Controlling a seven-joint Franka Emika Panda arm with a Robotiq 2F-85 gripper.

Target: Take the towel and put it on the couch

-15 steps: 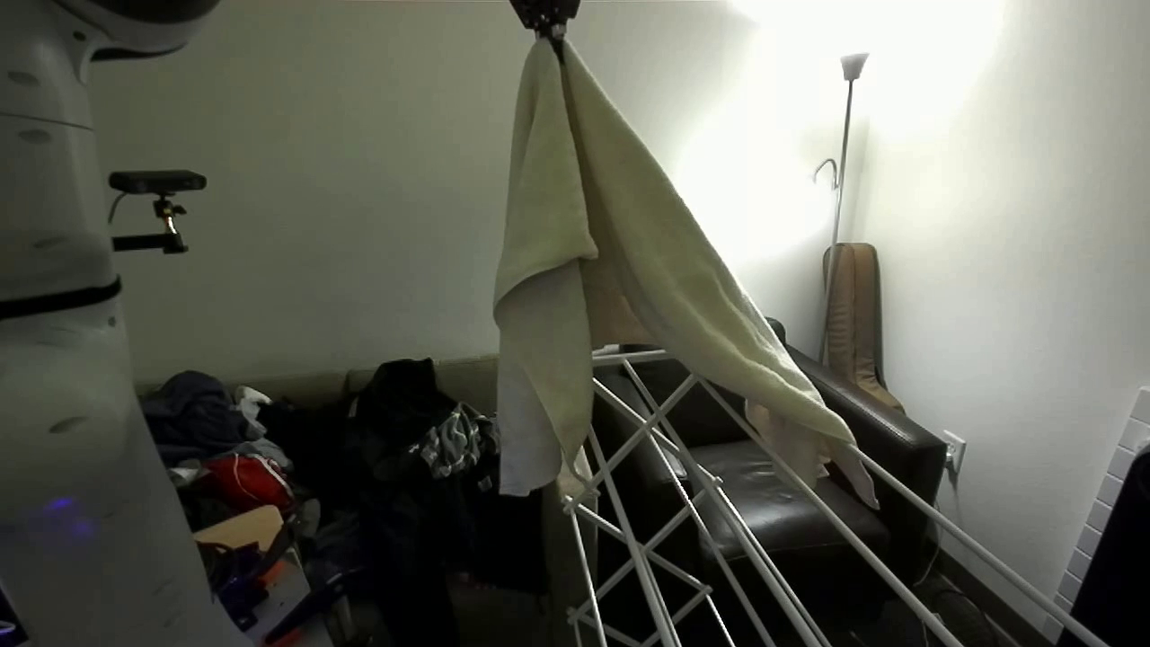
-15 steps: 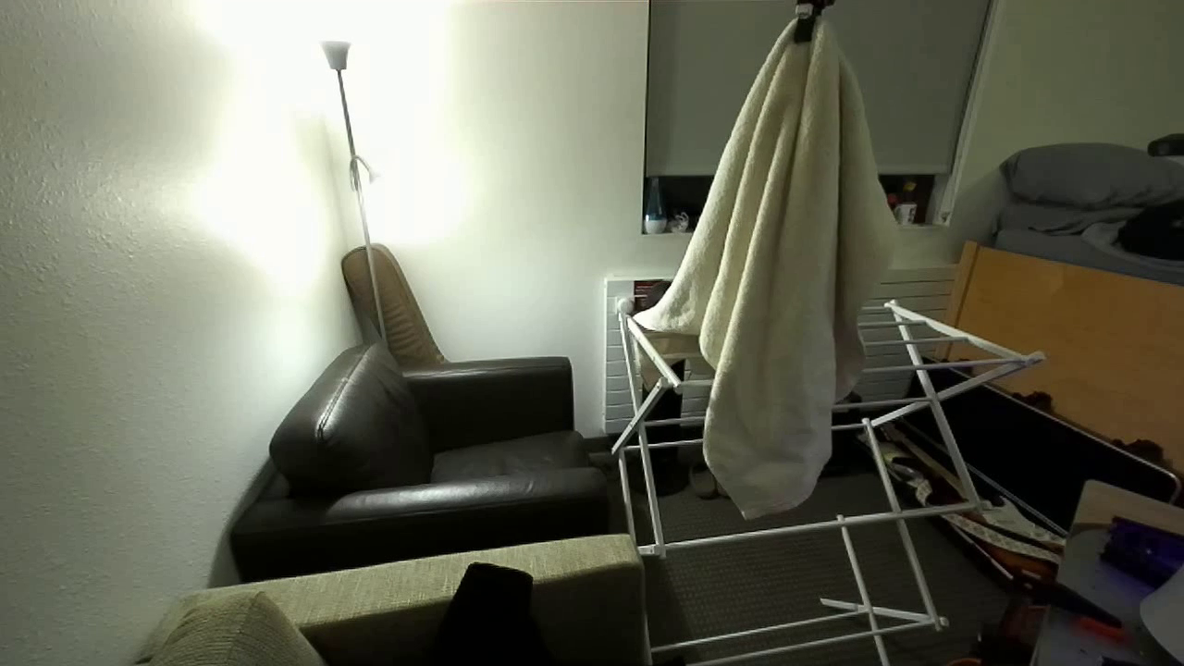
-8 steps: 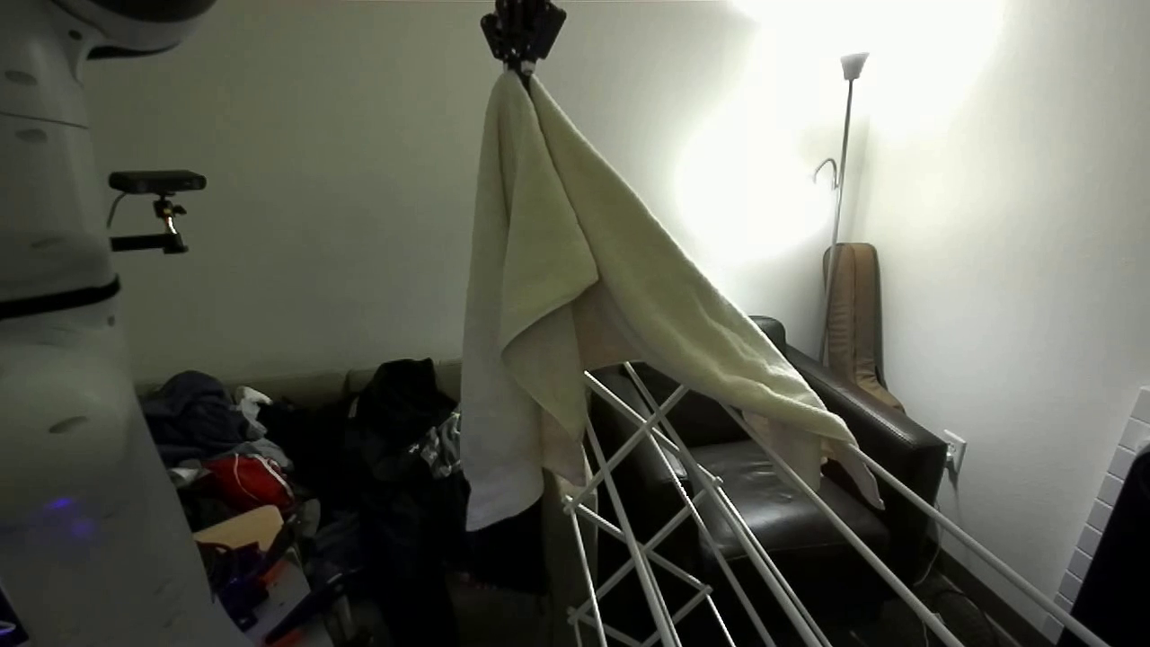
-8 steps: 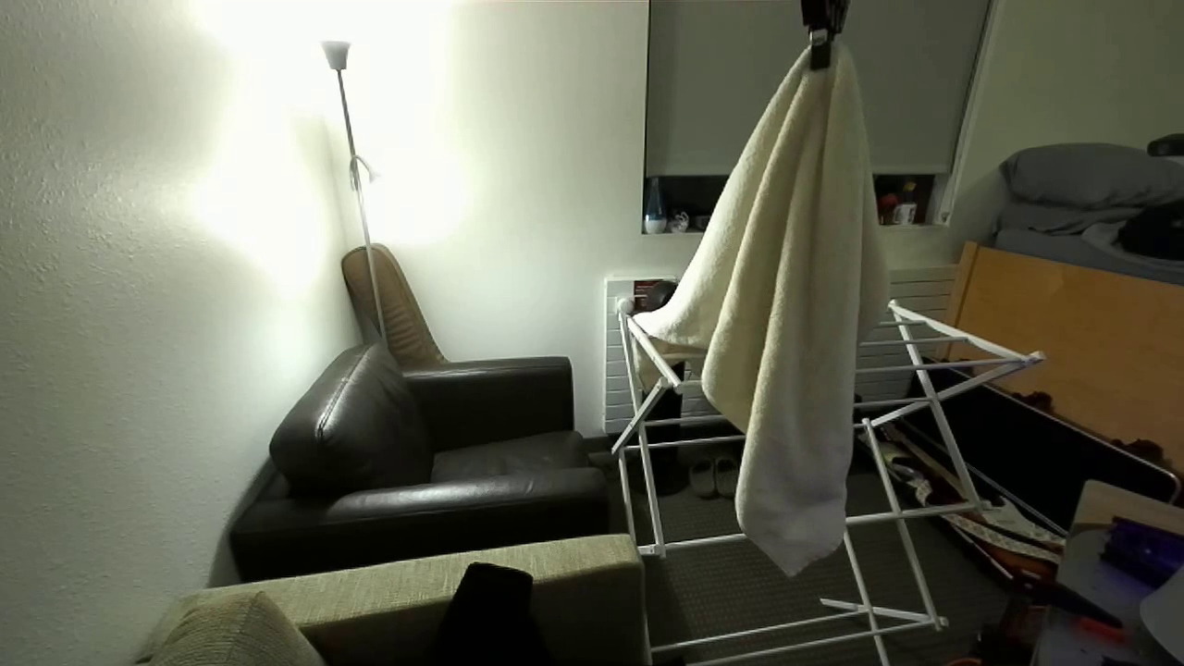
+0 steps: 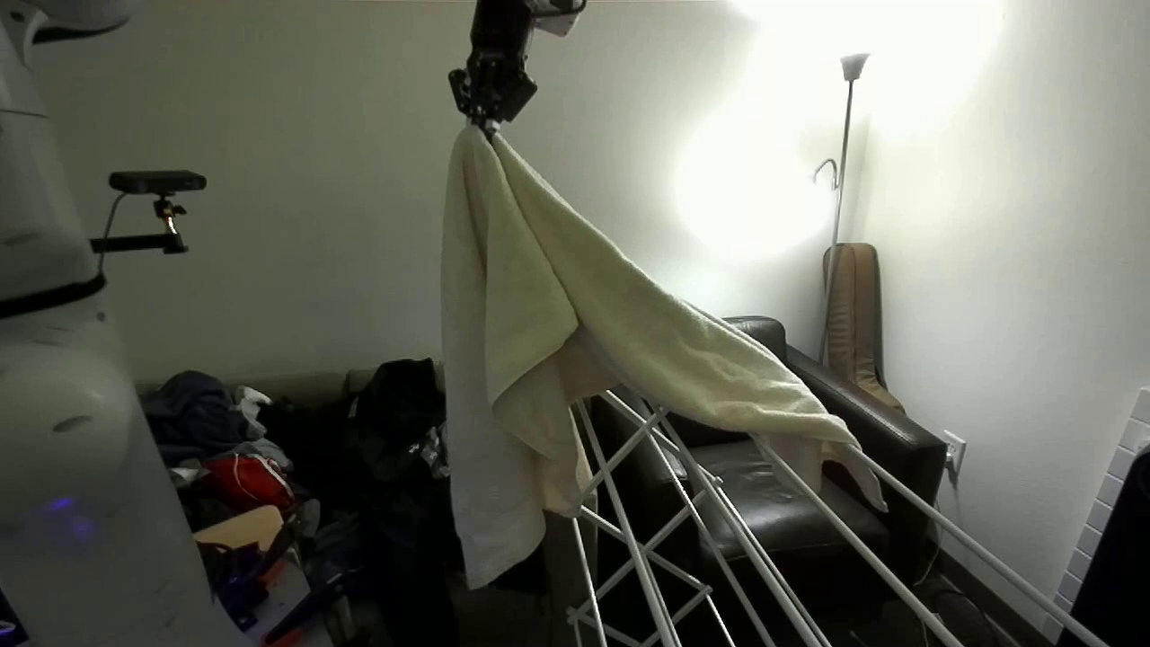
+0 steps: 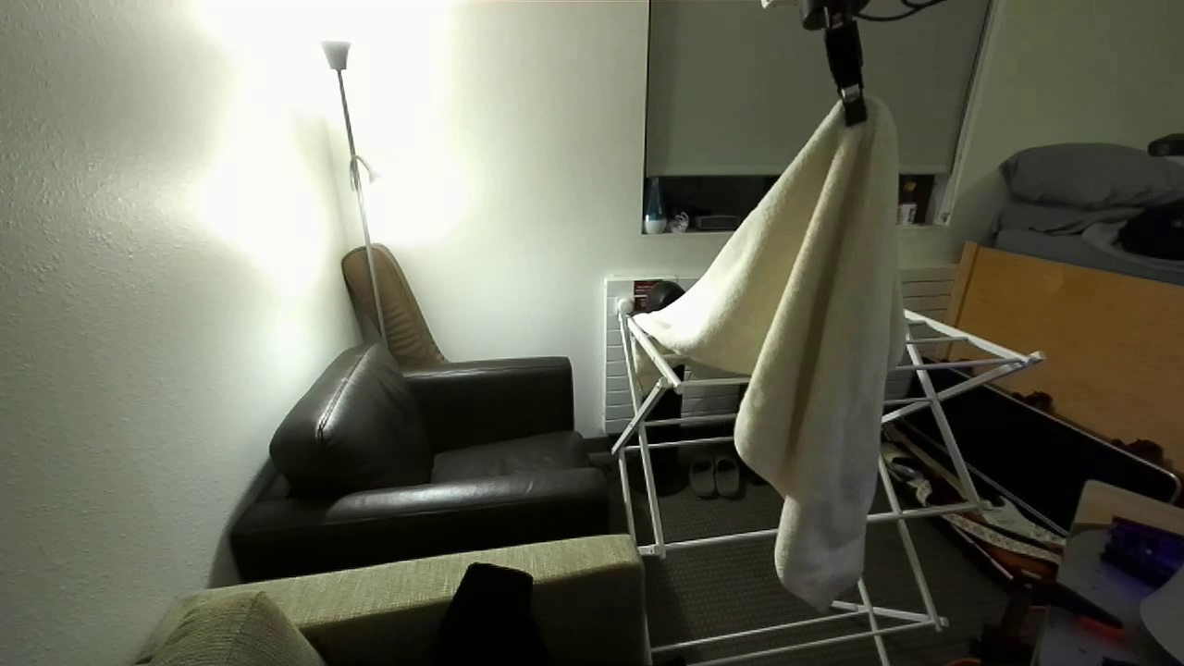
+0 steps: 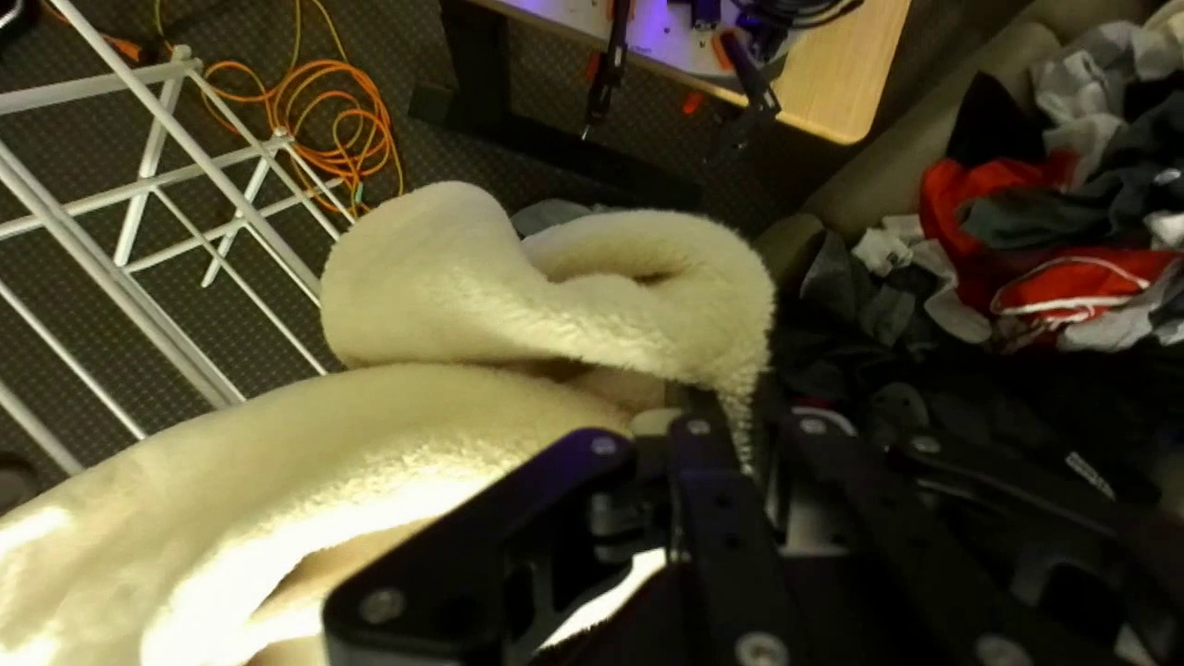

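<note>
Wrist view: the black two-fingered gripper [image 7: 724, 416] pinches a large cream fleecy towel [image 7: 481, 314], which in both exterior views hangs beneath it, partly over a white tubular rack [image 6: 717, 540].

In an exterior view a floor lamp [image 5: 853, 67] whitens the upper right; black clothes [image 5: 395, 467] lie in lower-left shadow. Wrist-view glare bleaches the towel [image 7: 370, 416], lower left.

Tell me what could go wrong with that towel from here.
One end of the towel lies over the rack, so pulling might drag the rack along. The gripper pinches only one gathered spot, so the towel might slip loose. Clothes are piled on the couch, so the towel could settle unevenly.
</note>
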